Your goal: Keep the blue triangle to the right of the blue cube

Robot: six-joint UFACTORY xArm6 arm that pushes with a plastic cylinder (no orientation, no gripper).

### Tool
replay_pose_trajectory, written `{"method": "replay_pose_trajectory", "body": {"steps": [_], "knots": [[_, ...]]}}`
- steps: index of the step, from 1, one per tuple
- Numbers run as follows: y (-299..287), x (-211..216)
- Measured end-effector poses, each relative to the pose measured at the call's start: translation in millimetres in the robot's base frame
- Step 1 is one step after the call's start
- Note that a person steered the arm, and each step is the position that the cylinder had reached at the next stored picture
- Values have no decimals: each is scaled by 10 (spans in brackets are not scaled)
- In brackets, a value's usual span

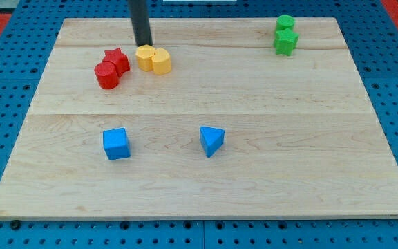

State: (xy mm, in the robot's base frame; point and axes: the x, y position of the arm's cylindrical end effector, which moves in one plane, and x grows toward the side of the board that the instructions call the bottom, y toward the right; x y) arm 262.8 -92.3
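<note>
Blocks sit in four little groups on the wooden board [365,138], so let's sweep across from the frame's left. Upper left: a red cylinder [106,75] with a red star [117,59] touching it just behind. Beside them, still upper left of centre, two yellow blocks [153,59] are pressed together, their shapes hard to call. My tip [144,44] is right there, touching or all but touching the top edge of the left yellow piece. It's a bare rod, so there is nothing to open or close and it grasps nothing.

Down in the lower left sits the blue cube [117,144]. Well apart from it, near lower centre, lies the blue triangle [211,140], clearly on the cube's right. So the arrangement asked for looks satisfied as it stands.

Far upper right, two green blocks [285,34] huddle together, out of play.

The danger, as I judge it: any sweep down from the yellow pair toward the lower half could clip the cube and shove it rightward past the triangle, or knock the triangle left. Dragging the yellows along would widen that risk.
</note>
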Motion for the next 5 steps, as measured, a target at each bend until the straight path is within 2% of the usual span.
{"method": "replay_pose_trajectory", "body": {"steps": [1,2,3,4,5], "knots": [[604,181],[1157,556],[1177,1234],[1194,1367],[1663,1473]]}}
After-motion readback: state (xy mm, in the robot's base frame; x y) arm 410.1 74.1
